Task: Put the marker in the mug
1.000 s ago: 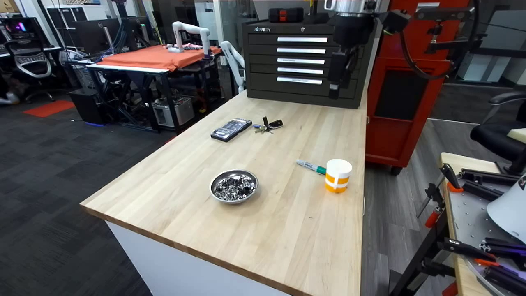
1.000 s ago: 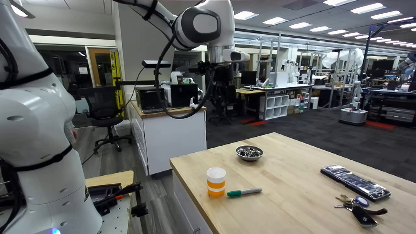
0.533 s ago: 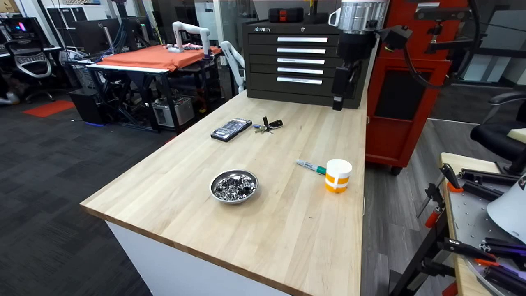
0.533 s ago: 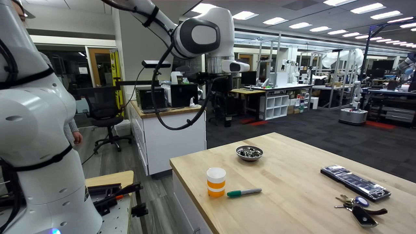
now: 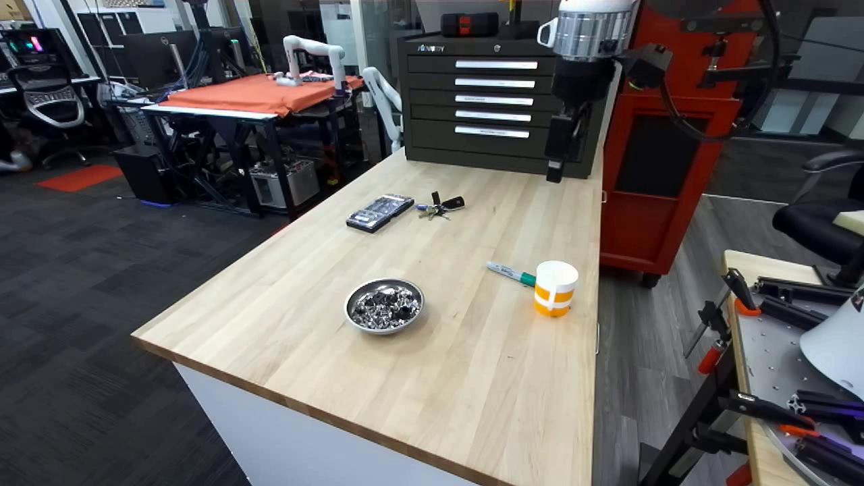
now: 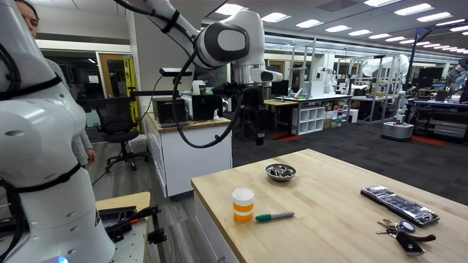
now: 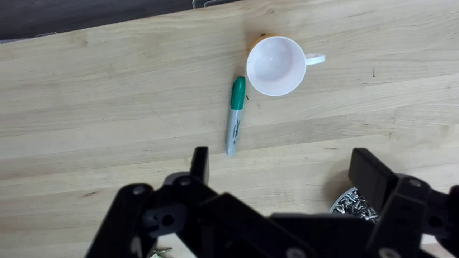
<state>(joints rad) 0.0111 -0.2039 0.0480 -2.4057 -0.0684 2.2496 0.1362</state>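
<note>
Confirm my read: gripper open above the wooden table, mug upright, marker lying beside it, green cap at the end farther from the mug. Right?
No, wrong end: in the wrist view the green cap of the marker is at the end nearer the mug. The rest is right: gripper open above the wooden table, mug upright, marker lying beside it.

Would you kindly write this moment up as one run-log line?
claw: open, above table | marker: lying beside mug, ungrasped | mug: upright, empty

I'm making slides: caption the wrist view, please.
Open gripper over the table; capped marker lying beside the empty mug.
</note>
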